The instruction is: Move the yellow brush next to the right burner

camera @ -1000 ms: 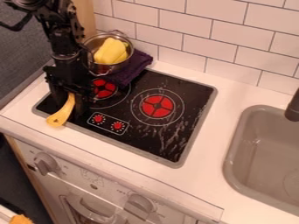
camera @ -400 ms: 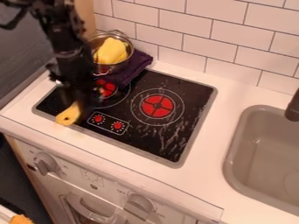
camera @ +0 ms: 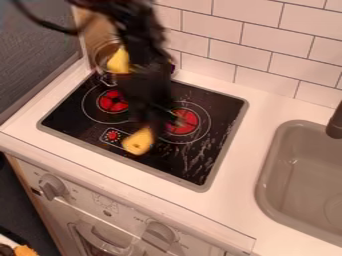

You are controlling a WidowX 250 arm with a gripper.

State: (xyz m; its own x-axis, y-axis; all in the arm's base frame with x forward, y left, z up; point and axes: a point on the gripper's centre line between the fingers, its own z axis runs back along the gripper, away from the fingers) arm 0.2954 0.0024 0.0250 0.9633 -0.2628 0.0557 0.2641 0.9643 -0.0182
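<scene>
Two grey knobs (camera: 52, 187) are sitting on the white oven front (camera: 100, 207), nearest; one orange thing (camera: 25, 251) is showing at 7 o'clock, in the corner. White counter (camera: 230, 200) is running along the front. One black cooktop (camera: 220, 107), grey rim; its front edge is passing near the brush, at 6 o'clock from it.

One yellow brush (camera: 138, 141) is hanging at 8 o'clock from the right burner (camera: 182, 121), overlapping the dial panel; touching the surface or not, cannot tell. One red dial (camera: 113, 135) is showing at 9 o'clock from it. Gripper (camera: 152, 117) is closing on the brush, blurred; exact finger gap, cannot tell.

Two burners total, left one (camera: 112, 101) lying at 10 o'clock from the right. Room: cooktop surface is stretching toward 4 o'clock from the brush, then counter is separating it from one sink (camera: 262, 187), one faucet (camera: 335, 125).

Farther: one metal pot (camera: 101, 59), holding yellow stuff (camera: 119, 61), is standing at 12 o'clock from the left burner. Tiled wall (camera: 267, 30) is bounding the back.
</scene>
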